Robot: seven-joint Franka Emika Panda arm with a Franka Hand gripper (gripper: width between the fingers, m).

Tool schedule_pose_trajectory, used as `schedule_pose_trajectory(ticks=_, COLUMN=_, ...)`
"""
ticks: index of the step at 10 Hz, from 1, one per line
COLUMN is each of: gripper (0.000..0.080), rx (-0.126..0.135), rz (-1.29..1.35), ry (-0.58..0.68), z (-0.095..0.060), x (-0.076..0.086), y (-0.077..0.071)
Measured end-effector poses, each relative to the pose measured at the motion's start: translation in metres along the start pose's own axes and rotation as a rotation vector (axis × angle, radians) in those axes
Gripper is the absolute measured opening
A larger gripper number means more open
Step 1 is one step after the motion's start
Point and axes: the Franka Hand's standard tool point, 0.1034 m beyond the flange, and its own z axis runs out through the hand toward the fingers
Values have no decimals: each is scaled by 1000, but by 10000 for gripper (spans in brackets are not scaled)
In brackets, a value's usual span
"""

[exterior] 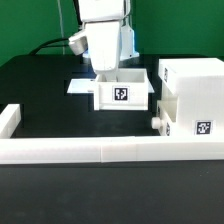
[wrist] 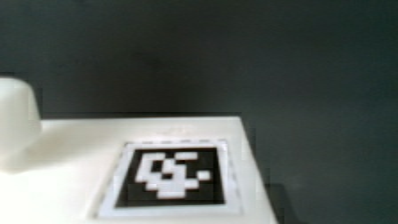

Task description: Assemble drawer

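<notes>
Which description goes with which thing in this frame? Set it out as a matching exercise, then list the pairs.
Things:
1. gripper
2. open tray
3. tall case
4. border wall

Descriptions:
A. long and low, running across the front of the table
B. at the exterior view's right, with a knobbed tray pushed into its lower part
C. hanging right above the open tray's back edge, jaws closed on it
D. near the middle, a tag on its front face

Pairs: 1-C, 2-D, 3-B, 4-A
</notes>
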Motion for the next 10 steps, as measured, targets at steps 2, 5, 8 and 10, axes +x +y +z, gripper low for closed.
schedule_pose_trajectory(ticks=2, gripper=44, rx=-5, rz=-29, ry=-7, z=-1, x=4, y=7)
schedule_pose_trajectory(ticks=5, gripper=44, rx=-7, rz=-45, ry=0, z=1, x=15, y=21)
schedule_pose_trajectory(ticks=8, gripper=44, rx=-4, rz=-49, ry=2, z=4, x=18, y=22)
schedule_pose_trajectory(ticks=10, gripper=44, rx=-3, rz=-49, ry=2, z=5, x=18, y=21)
